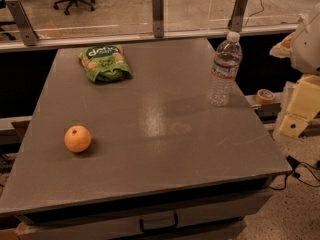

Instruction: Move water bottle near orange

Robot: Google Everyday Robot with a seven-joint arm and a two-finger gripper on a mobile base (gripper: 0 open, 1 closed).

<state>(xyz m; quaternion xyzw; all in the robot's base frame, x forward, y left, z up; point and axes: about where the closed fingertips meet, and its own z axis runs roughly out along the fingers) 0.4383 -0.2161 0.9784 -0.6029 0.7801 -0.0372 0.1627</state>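
Clear ribbed plastic, tall and narrow: the water bottle stands upright across the tabletop, well apart from the orange. The end effector hangs even farther from the orange, off the tabletop's edge; its fingers are apart. A glancing grasp could topple the bottle, and a nudge could roll the orange.

One view, set high at the near side of the table, facing down and forward across the top to the glass barrier along the far edge. Mid-range: whole tabletop fits, water bottle far right, orange near left, drawer handle at the bottom. The gripper sits at the right frame border, off the table's right side.
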